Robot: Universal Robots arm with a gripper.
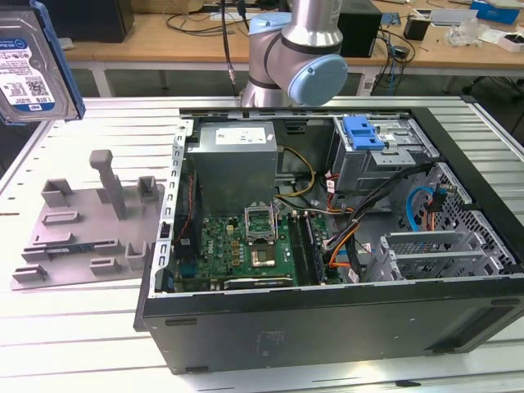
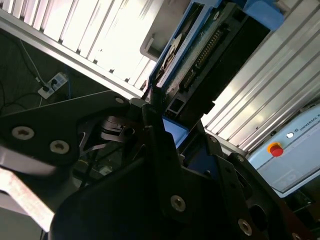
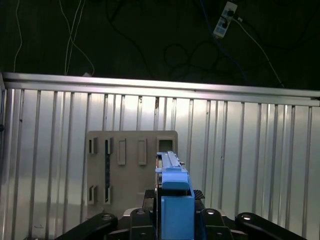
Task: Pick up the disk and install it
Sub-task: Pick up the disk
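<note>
Half done: black fingers (image 2: 160, 135) squeeze the flat silver-grey, blue-framed disk (image 1: 26, 74) over the metal worktop (image 1: 90, 336), left of the open black computer case (image 1: 327, 315), not inside yet.

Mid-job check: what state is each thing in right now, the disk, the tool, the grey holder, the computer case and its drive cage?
disk: lifted clear of the table, held on edge.
tool: shut on the disk's blue bracket.
grey holder: flat on the table, no disk in it.
computer case: on its side, panel off, inside exposed.
drive cage: disk not in it yet.
</note>
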